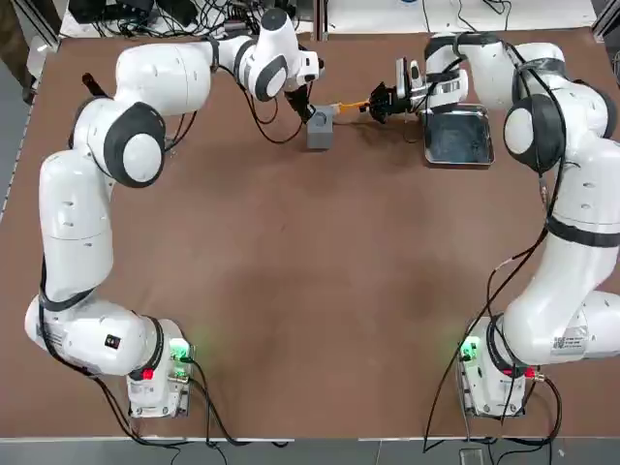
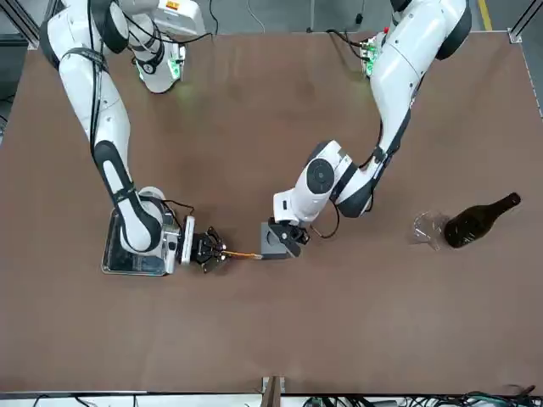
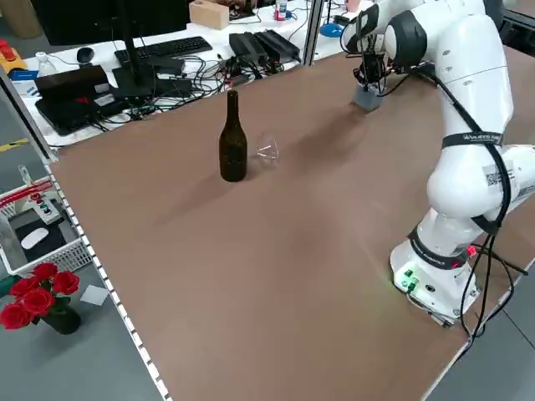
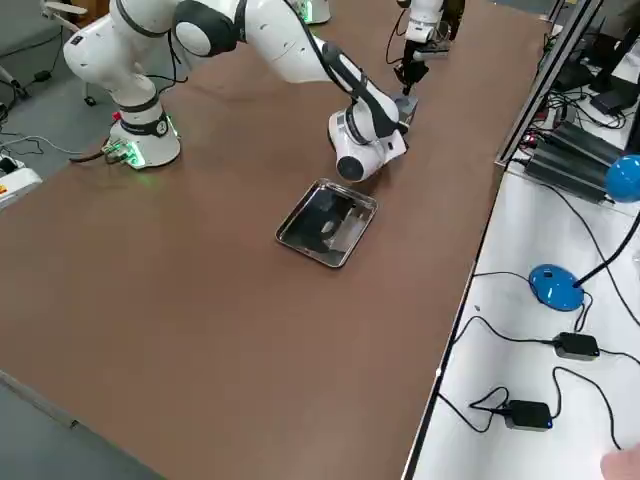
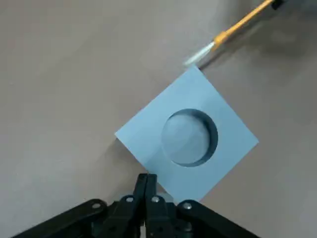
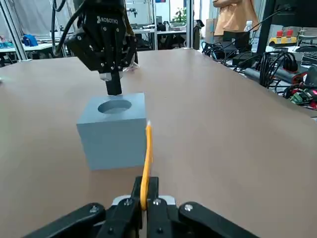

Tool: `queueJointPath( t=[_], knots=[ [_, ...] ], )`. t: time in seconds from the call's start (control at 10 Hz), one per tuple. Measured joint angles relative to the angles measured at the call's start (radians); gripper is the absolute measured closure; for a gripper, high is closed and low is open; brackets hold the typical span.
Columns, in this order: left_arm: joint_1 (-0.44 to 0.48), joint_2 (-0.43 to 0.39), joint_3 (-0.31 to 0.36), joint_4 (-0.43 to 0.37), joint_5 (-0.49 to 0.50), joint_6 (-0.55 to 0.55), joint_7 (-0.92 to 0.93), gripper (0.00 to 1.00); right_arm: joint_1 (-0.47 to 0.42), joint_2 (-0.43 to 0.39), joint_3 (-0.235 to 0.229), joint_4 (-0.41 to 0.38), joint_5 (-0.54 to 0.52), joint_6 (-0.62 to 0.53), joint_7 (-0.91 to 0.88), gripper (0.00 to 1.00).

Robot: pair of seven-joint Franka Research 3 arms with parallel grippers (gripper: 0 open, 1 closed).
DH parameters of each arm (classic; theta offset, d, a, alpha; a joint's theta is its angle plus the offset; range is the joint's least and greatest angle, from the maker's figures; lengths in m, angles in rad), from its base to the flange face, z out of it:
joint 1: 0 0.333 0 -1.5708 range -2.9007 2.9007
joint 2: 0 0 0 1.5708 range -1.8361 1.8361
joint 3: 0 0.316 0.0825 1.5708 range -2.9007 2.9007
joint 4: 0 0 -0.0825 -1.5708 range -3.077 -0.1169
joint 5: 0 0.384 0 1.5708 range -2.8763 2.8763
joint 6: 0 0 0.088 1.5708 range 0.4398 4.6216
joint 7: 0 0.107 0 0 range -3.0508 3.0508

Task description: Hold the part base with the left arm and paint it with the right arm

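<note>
The part base (image 1: 320,128) (image 2: 273,240) is a small grey cube with a round hole in its top, standing at the table's far middle. My left gripper (image 1: 311,109) (image 5: 146,179) is shut, and its joined fingertips press down on one top edge of the cube (image 5: 143,139), beside the hole. From the right, my right gripper (image 1: 373,105) (image 6: 144,193) is shut on a yellow-handled paintbrush (image 1: 349,105) (image 6: 147,158). The brush's pale tip reaches a corner of the cube (image 6: 116,136).
A shiny metal tray (image 1: 457,161) (image 2: 127,270) lies just behind the right gripper, under that arm's wrist. A dark bottle (image 2: 479,220) (image 3: 232,142) stands beside a clear glass (image 2: 428,229) on the robot's left side. A person in orange (image 6: 235,20) stands beyond the table.
</note>
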Motion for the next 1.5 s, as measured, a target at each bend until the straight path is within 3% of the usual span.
queueJointPath(
  t=[0.5,1.5],
  knots=[
    [0.000,0.000,0.000,0.000,0.000,0.000,0.000,0.95,0.000,0.012,-0.002,-0.024,0.000,-0.014,-0.031,0.95],
    [0.000,0.000,0.000,0.000,0.000,0.000,0.000,0.95,-0.002,0.013,-0.031,-0.114,0.003,-0.178,-0.161,0.95]
  ],
)
